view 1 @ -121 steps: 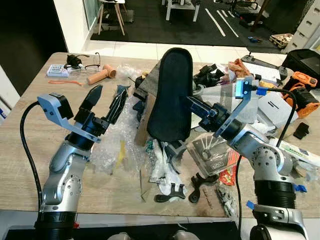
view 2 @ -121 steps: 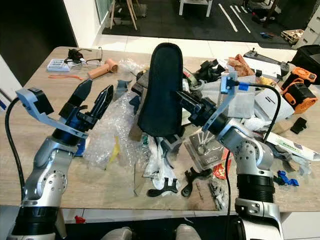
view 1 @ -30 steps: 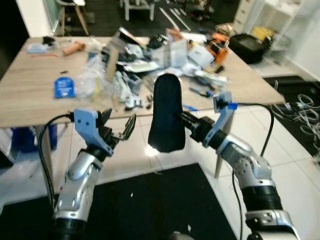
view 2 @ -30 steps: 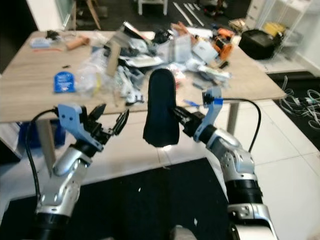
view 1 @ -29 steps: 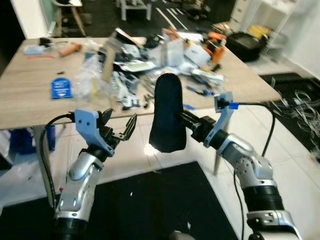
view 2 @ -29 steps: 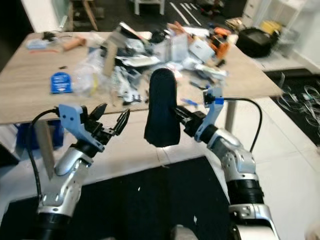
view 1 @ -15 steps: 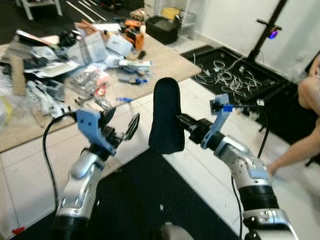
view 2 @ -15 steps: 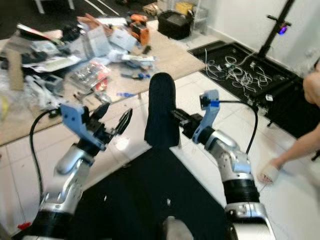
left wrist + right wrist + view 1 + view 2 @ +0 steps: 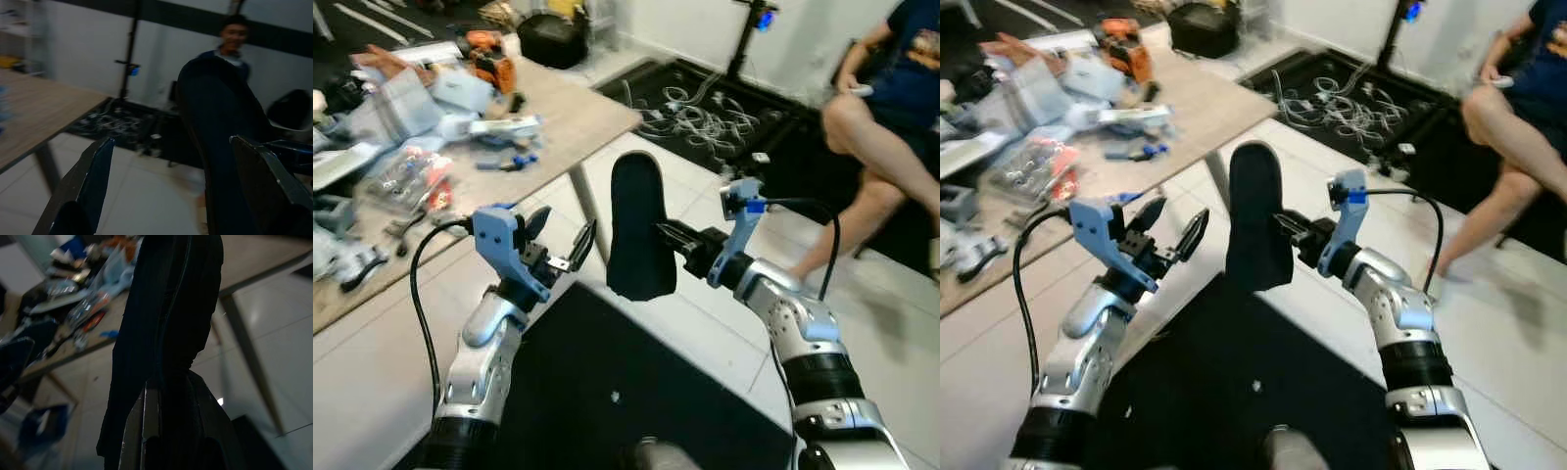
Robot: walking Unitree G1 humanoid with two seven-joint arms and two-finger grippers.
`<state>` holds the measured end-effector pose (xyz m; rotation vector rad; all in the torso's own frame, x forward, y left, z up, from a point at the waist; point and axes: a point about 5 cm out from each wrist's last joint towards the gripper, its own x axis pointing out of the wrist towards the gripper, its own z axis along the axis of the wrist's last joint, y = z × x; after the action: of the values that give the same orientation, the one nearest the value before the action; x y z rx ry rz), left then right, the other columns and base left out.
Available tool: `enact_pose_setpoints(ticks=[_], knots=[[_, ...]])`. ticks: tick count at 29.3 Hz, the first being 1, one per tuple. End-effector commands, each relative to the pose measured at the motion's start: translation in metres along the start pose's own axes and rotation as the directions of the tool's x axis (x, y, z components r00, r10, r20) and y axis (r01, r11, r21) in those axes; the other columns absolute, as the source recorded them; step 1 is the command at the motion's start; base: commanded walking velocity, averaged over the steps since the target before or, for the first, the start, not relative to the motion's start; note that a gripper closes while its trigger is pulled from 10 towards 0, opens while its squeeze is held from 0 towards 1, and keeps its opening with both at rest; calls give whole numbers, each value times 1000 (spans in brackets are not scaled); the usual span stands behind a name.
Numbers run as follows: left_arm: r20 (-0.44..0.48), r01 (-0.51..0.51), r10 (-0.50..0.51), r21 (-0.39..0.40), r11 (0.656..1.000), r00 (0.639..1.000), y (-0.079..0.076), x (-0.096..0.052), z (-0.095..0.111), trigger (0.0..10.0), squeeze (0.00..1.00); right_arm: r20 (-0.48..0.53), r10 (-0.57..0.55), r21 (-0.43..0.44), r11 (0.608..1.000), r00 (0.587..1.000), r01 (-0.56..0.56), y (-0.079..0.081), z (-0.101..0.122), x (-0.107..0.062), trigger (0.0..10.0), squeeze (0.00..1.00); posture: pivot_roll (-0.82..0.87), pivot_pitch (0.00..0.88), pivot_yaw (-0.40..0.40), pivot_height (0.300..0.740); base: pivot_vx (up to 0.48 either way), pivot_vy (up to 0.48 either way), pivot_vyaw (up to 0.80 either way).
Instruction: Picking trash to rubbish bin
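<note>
While the right gripper (image 9: 664,235) stayed clamped on the black pad (image 9: 634,230) at frame centre, the left gripper (image 9: 563,245) hung spread and empty; pickup looked done, with the cluttered table (image 9: 570,116) upper left.

No legible text, label, brand, number or sign is found in any view. The packets and papers on the cluttered table (image 9: 573,113) at the far left are too blurred for print to be read.

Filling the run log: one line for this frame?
right gripper: shut on black insole, upright | left gripper: open, empty | table: on robot's left | bin: unseen
</note>
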<state>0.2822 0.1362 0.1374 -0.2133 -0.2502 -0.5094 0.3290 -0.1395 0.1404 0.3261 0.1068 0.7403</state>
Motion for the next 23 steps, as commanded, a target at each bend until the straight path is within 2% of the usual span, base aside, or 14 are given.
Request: enact_pose_setpoints(ticks=[1,15,23], knots=[[-10,-8,8,-21,1000,1000,0,-2,-4,10000,0,20,11,2,1000,1000,-11,1,1,0,10000,0,-32,0,-33,740,0,0,-744],[-3,-20,19,-61,998,1000,3,-6,-6,10000,0,30,17,7,1000,999,-17,0,0,-1,10000,0,-32,0,-30,740,0,0,-744],[8,27,-27,-94,995,1000,1,-5,-5,10000,0,29,15,6,1000,999,-15,-1,-1,0,10000,0,-34,0,-30,740,0,0,-744]])
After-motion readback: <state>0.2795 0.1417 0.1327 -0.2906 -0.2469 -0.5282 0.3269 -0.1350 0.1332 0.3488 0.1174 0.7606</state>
